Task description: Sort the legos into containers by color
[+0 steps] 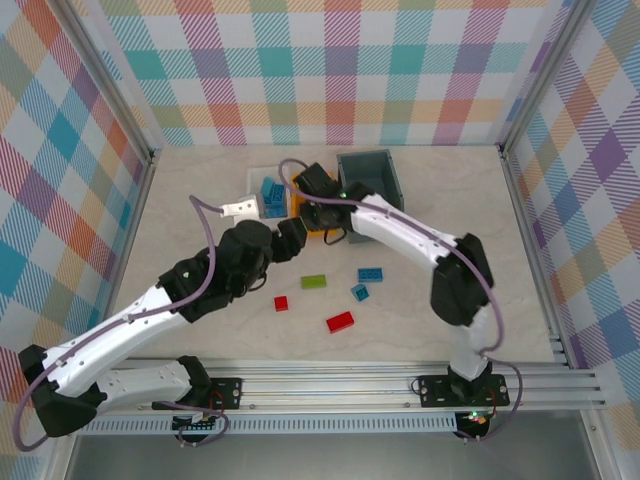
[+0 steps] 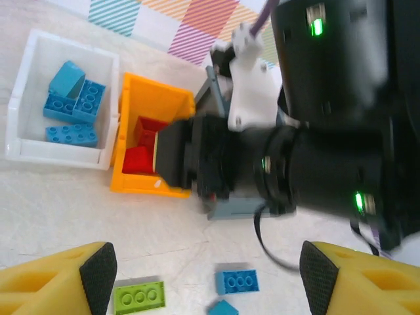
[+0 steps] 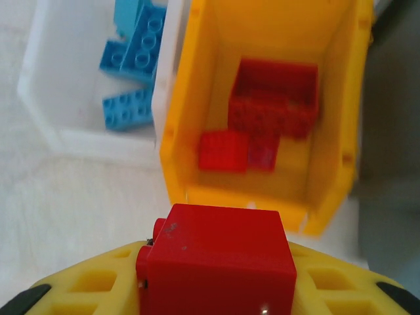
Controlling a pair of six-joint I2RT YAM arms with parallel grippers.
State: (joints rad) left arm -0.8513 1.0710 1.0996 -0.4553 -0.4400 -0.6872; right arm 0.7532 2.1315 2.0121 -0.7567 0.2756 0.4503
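My right gripper (image 3: 216, 289) is shut on a red lego brick (image 3: 216, 259), held just in front of the orange bin (image 3: 177, 131), where three red bricks (image 3: 272, 98) lie. From above, the right gripper (image 1: 312, 205) hangs over that orange bin (image 1: 316, 236). Left of it, the white bin (image 1: 262, 172) holds blue legos (image 3: 138, 46). My left gripper (image 2: 210, 275) is open and empty above the table, near a lime green brick (image 2: 139, 296) and a blue brick (image 2: 237, 281). On the table lie the green brick (image 1: 314, 282), two blue ones (image 1: 371, 273) and two red ones (image 1: 340, 321).
The grey bin (image 1: 395, 180) stands right of the orange one, against the back. The right arm's black wrist (image 2: 295, 170) crosses close in front of the left gripper. Checked walls close off the back and both sides of the table.
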